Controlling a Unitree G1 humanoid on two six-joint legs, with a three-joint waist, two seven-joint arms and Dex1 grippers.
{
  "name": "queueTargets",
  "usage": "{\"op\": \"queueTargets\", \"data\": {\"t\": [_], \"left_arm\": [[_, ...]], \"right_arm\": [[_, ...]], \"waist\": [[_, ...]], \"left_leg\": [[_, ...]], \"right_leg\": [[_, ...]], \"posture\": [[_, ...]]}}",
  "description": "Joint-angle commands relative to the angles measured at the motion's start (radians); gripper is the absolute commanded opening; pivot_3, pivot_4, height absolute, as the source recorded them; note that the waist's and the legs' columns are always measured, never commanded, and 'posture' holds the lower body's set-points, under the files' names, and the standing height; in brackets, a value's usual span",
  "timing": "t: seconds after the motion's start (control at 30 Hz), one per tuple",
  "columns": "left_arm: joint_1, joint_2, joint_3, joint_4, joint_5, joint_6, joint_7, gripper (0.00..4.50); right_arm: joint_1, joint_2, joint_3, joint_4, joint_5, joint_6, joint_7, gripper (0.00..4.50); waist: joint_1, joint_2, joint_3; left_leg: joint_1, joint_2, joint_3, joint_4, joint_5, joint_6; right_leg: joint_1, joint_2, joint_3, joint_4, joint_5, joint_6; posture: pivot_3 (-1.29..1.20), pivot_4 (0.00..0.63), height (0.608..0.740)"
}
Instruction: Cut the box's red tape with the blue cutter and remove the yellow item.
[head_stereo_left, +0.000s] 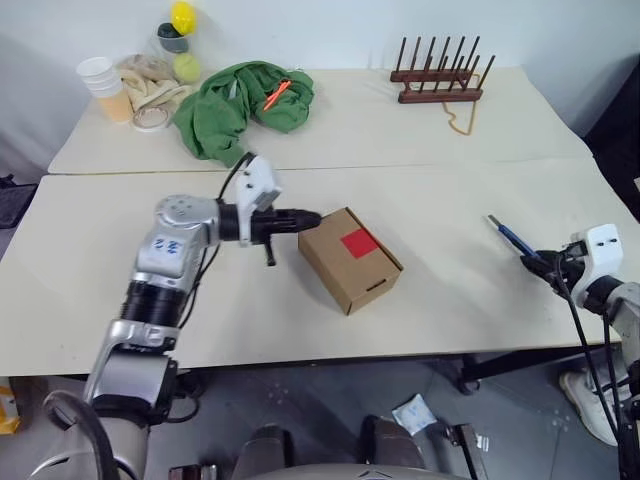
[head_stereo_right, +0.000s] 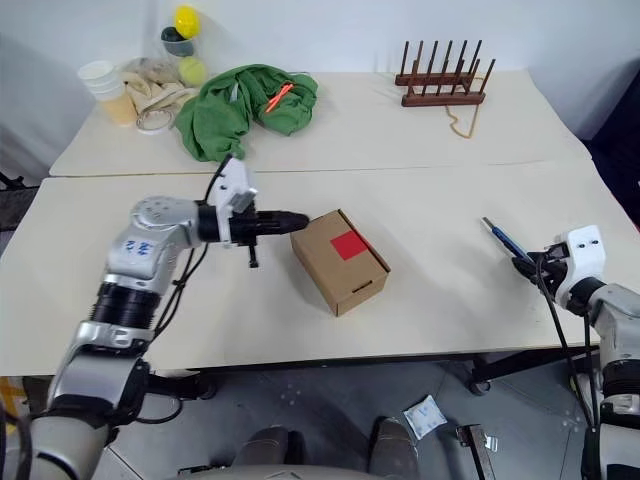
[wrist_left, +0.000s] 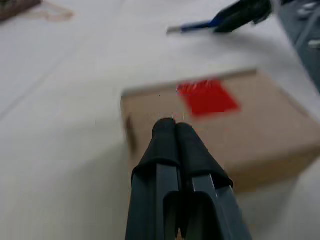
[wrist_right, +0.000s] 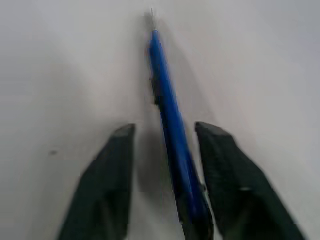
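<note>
Left gripper (head_stereo_left: 312, 217), fingers pressed together, reaches level to the box's (head_stereo_left: 350, 260) corner; right gripper (head_stereo_left: 536, 264), fingers parted, lies well right of it.

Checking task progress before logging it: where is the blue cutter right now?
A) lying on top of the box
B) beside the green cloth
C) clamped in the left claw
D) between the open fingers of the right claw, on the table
D: the blue cutter lies on the table between the right claw's spread fingers.
</note>
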Motion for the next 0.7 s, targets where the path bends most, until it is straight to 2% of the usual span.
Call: {"op": "queueTargets", "data": {"t": [0.03, 0.07, 0.17, 0.27, 0.33, 0.43, 0.57, 0.7], "left_arm": [[0.063, 0.072, 0.062, -0.114, -0.047, 0.044, -0.011, 0.0], [0.098, 0.095, 0.075, -0.147, -0.058, 0.068, -0.011, 0.0], [0.176, 0.144, 0.1, -0.225, -0.085, 0.134, -0.005, 0.0], [0.274, 0.183, 0.104, -0.306, -0.084, 0.171, 0.008, 0.0], [0.326, 0.192, 0.095, -0.341, -0.072, 0.169, 0.027, 0.0], [0.379, 0.168, 0.057, -0.376, -0.029, 0.144, 0.091, 0.0], [0.381, 0.1, 0.009, -0.402, -0.022, 0.164, 0.151, 0.0], [0.363, 0.035, -0.031, -0.4, -0.021, 0.177, 0.192, 0.0]], "right_arm": [[0.053, -0.076, -0.081, -0.104, 0.052, -0.033, 0.147, 3.07], [0.085, -0.102, -0.115, -0.165, 0.096, -0.011, 0.216, 3.4], [0.129, -0.152, -0.201, -0.312, 0.218, 0.128, 0.32, 3.4], [0.185, -0.226, -0.178, -0.47, 0.246, 0.261, 0.392, 3.4], [0.173, -0.223, -0.145, -0.544, 0.266, 0.323, 0.389, 3.4], [0.071, -0.116, -0.007, -0.608, 0.162, 0.224, 0.332, 2.82], [-0.074, 0.045, 0.145, -0.515, -0.03, 0.082, 0.202, 1.46], [-0.142, 0.13, 0.233, -0.357, -0.183, -0.069, 0.116, 0.06]], "waist": [[0.007, 0.0, 0.0], [0.011, 0.001, 0.0], [0.017, 0.002, 0.001], [0.02, 0.002, 0.001], [0.019, 0.0, 0.0], [0.012, 0.0, 0.0], [0.015, 0.0, 0.0], [0.033, 0.0, 0.0]], "left_leg": [[0.0, 0.0, 0.0, 0.0, 0.0, 0.0], [0.0, 0.0, 0.0, 0.0, 0.0, 0.0], [0.0, 0.0, 0.0, 0.001, 0.0, 0.0], [0.0, 0.0, -0.001, 0.003, 0.0, 0.0], [0.002, 0.001, -0.001, 0.002, 0.0, 0.0], [0.002, 0.0, 0.0, 0.003, 0.0, 0.0], [0.001, 0.0, 0.0, 0.003, 0.0, 0.0], [0.0, -0.001, 0.0, 0.003, 0.0, 0.0]], "right_leg": [[0.0, 0.0, 0.0, 0.0, 0.0, 0.0], [0.0, 0.0, 0.0, 0.0, 0.0, 0.0], [0.0, -0.001, 0.0, 0.0, 0.0, 0.0], [0.002, 0.0, 0.0, 0.0, 0.0, 0.0], [0.003, 0.0, 0.0, 0.001, 0.0, 0.0], [0.002, 0.0, 0.001, 0.001, 0.0, 0.0], [0.001, 0.0, 0.002, 0.002, 0.0, 0.0], [0.0, -0.001, 0.001, 0.002, 0.0, 0.0]], "posture": [[0.0, 0.15, 0.74], [0.0, 0.15, 0.74], [0.0, 0.15, 0.74], [0.0, 0.15, 0.74], [0.0, 0.15, 0.74], [0.0, 0.15, 0.74], [0.0, 0.15, 0.74], [0.0, 0.15, 0.74]]}}
